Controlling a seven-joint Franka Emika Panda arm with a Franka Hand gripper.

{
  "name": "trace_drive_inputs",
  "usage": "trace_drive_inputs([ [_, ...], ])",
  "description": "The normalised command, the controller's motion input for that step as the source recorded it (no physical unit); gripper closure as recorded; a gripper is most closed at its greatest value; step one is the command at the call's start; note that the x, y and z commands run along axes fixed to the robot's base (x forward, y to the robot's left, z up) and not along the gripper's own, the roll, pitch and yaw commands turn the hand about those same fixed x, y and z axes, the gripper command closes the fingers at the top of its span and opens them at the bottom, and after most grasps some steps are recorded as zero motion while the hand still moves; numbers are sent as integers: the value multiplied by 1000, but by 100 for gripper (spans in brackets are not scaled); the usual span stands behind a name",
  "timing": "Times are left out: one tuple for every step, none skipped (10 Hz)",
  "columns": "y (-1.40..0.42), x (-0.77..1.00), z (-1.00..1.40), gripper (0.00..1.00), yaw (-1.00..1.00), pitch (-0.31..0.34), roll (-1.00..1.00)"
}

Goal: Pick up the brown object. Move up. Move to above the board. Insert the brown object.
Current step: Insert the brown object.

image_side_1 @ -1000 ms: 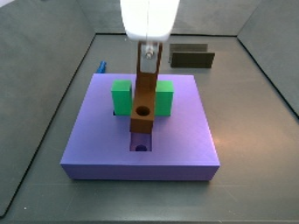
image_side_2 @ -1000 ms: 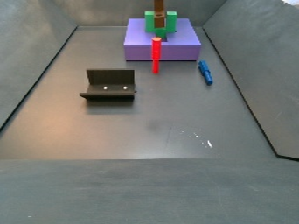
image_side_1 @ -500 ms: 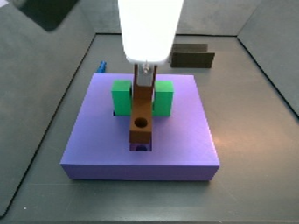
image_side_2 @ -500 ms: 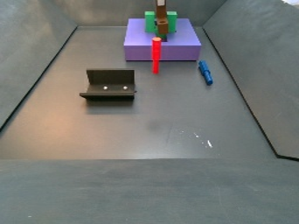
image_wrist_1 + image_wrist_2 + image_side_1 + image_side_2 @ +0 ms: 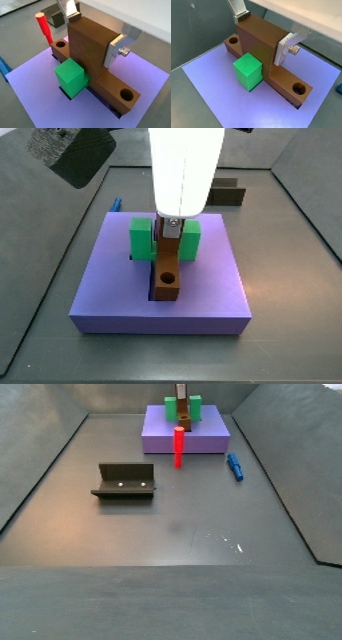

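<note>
Wrist views: end effector point(image 5: 93, 32) pinches the brown piece point(image 5: 264, 55) by its post; bar sits on the edge of the board point(image 5: 218, 90) groove beside the green bracket point(image 5: 250, 72).
Side views: piece point(image 5: 167, 268) looks not yet seated. Risk: a slightly skewed bar jams on the groove edge; letting go too soon leaves it proud.

No text, label, brand, number or sign can be read in any view. The brown object point(image 5: 93, 55), the board point(image 5: 114, 288), the red cylinder point(image 5: 179, 444), the fixture point(image 5: 124, 481) and the tabletop point(image 5: 174, 524) all show plain, unmarked surfaces. The hand point(image 5: 93, 27), clamped on the brown object's upright post over the board, carries no lettering either.
</note>
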Motion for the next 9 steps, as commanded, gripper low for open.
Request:
trace_drive_inputs([
  [206, 0, -211, 100, 0, 0, -17],
  [74, -63, -129, 100, -49, 0, 0],
  [0, -31, -149, 100, 0, -40, -3],
  [-169, 0, -294, 100, 37, -104, -54],
  [-271, 0, -317, 100, 14, -91, -33],
  [-206, -63, -309, 100, 0, -86, -61],
  [0, -211, -243, 100, -126, -123, -136],
  [86, -131, -157, 100, -109, -127, -154],
  [200, 0, -94, 100, -197, -20, -56],
])
